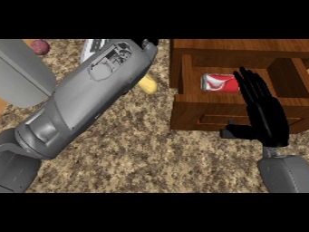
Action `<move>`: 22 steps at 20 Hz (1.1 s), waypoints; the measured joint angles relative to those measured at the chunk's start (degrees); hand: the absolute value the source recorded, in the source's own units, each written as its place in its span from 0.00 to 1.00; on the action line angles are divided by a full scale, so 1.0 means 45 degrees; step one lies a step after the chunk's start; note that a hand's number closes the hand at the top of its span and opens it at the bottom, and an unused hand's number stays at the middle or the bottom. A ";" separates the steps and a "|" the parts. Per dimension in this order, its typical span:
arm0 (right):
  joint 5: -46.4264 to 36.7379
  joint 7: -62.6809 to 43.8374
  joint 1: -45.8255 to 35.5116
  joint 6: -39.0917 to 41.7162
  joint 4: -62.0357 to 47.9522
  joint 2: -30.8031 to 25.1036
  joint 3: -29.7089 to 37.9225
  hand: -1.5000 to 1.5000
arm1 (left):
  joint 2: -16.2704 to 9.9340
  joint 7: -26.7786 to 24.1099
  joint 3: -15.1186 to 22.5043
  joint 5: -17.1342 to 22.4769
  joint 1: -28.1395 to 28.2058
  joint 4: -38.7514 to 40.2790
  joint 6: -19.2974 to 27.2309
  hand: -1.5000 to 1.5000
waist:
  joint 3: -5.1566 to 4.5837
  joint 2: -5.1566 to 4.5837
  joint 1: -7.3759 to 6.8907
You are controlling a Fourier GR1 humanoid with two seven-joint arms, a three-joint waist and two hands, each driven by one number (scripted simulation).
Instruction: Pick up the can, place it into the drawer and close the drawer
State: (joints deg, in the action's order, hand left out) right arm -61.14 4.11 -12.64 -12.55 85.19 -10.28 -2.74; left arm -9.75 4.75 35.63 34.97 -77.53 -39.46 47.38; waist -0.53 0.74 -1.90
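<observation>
- Speckled tan-brown stone-look worktop (150,154), rough granular pattern all over.
- Wooden drawer (190,115) at upper right, reddish-brown, boxy, pulled open; front panel has a recessed rectangular groove.
- Red can (219,83) with white markings lies on its side inside the drawer, near the left wall. Cylinder, glossy.
- Right robot hand (263,113): black, flat, fingers straight and together, pointing up over the drawer front and into the cavity; thumb sticks out left at the front panel. Open, gripping nothing. Fingertips end just right of the can; cannot tell if they touch it.
- Right forearm (287,174): grey, smooth, blocky, enters from the lower edge.
- Left forearm (83,99): large grey smooth shell with panel seams, runs diagonally from lower left to top centre, close to the camera.
- Left robot hand (148,43): only a small black bit shows at the top edge; cannot tell its fingers' state.
- Yellow object (148,84), rounded, pokes out from beside the left forearm, left of the drawer; mostly hidden.
- Grey rounded-corner slab (13,72) at upper left.
- Small dark red round thing (40,46) near the top left, just beside the slab.
</observation>
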 measured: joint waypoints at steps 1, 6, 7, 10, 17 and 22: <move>-0.0086 0.0022 -0.0265 -0.0191 -0.0398 0.0028 0.0107 0.00 | -0.0207 0.0186 0.0031 -0.0064 0.0173 -0.0397 0.0021 0.00 | -0.0020 0.0021 -0.0023; -0.0766 0.0407 -0.1438 -0.1511 -0.2471 0.0033 0.0516 0.00 | -0.1227 0.1040 0.0139 -0.0331 0.0691 -0.1740 -0.0086 0.00 | -0.0142 0.0104 -0.0140; -0.0914 0.0425 -0.1651 -0.1729 -0.2843 0.0035 0.0587 0.00 | -0.1408 0.1201 0.0151 -0.0360 0.0771 -0.1975 -0.0140 0.00 | -0.0165 0.0118 -0.0159; -0.1260 0.0511 -0.2372 -0.2404 -0.4049 -0.0026 0.0896 0.00 | -0.1973 0.1474 0.0167 -0.0424 0.1125 -0.2627 -0.0372 0.00 | -0.0186 0.0104 -0.0290; -0.1813 0.0401 -0.4457 -0.3955 -0.7070 -0.0011 0.1714 0.00 | -0.2882 0.2120 0.0122 -0.0622 0.1904 -0.3967 -0.0464 0.00 | -0.0118 -0.0002 -0.0361; -0.1959 0.0478 -0.5841 -0.5244 -0.9208 -0.0068 0.2345 0.00 | -0.3329 0.2421 0.0154 -0.0782 0.2721 -0.5003 -0.0410 0.00 | -0.0071 -0.0088 -0.0427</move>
State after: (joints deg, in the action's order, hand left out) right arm -69.95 6.26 -38.92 -36.15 43.76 -10.58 7.81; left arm -24.73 15.65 36.32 31.45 -65.29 -61.97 45.54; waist -0.85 0.35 -3.82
